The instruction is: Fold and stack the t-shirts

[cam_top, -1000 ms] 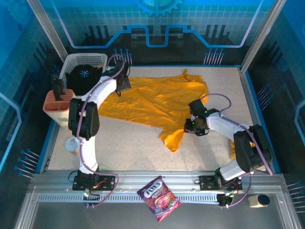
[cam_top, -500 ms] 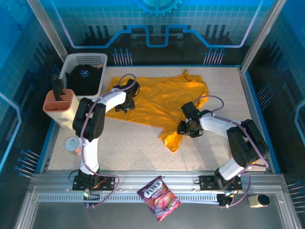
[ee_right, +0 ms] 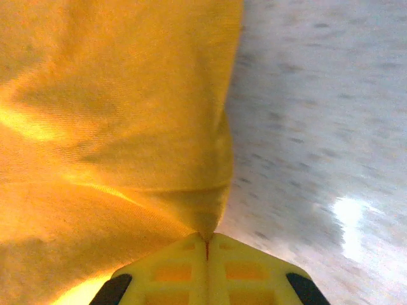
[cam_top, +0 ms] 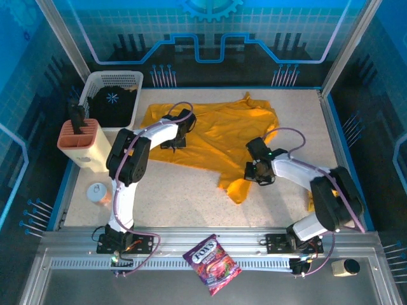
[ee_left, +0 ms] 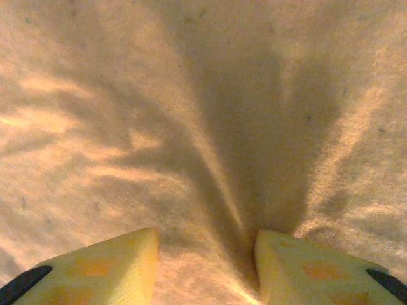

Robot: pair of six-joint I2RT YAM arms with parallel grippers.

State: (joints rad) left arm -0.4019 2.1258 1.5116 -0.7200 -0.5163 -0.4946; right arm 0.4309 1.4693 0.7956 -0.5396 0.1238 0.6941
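One t-shirt [cam_top: 222, 133] (golden-yellow) lies spread: left jaws apart, right jaws clamped on its edge.

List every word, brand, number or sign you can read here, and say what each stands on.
"FOX'S": on the purple sweet packet lying on the metal rail at the near edge.
Smaller print on that packet: too small to read.
White snowflake-like sign, no letters: on the dark item in the white basket.
Yellow t-shirt: no print.
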